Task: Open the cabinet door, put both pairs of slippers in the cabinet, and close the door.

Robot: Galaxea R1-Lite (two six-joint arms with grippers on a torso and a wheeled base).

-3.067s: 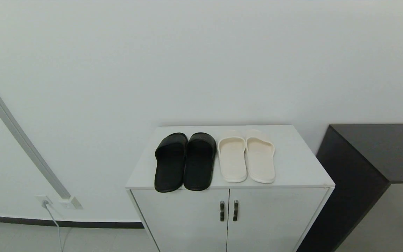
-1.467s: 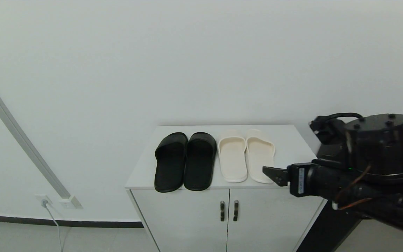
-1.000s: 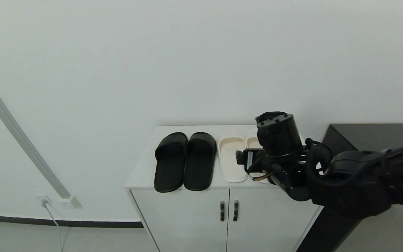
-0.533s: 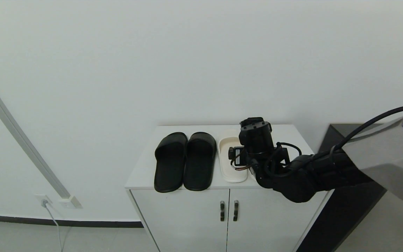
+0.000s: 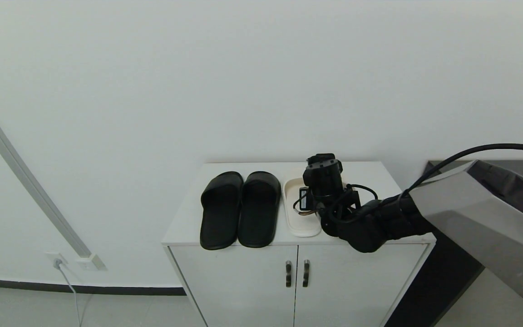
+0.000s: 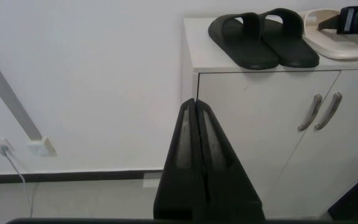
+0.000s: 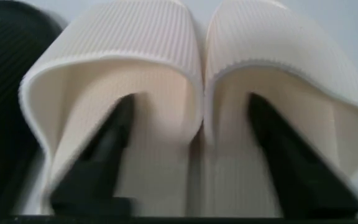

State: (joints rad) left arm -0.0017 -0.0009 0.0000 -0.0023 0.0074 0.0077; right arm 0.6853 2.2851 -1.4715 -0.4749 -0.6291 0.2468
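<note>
On the cabinet [image 5: 186, 218] top, your right gripper [image 7: 191, 118] stood spread, one finger inside each of the white slippers [image 5: 301, 218], their adjoining walls between the fingers [image 7: 98, 162]. You needed to pinch both walls evenly and lift straight, sparing the black slippers [image 5: 241, 209] alongside. Cabinet doors [image 5: 239, 286] were shut. Your left gripper [image 6: 196, 106], fingers pressed together, hung short of the cabinet front.

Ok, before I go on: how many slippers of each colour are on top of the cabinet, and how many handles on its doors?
Black slippers: 2
Cream slippers: 2
Cabinet door handles: 2
Total: 6
</note>
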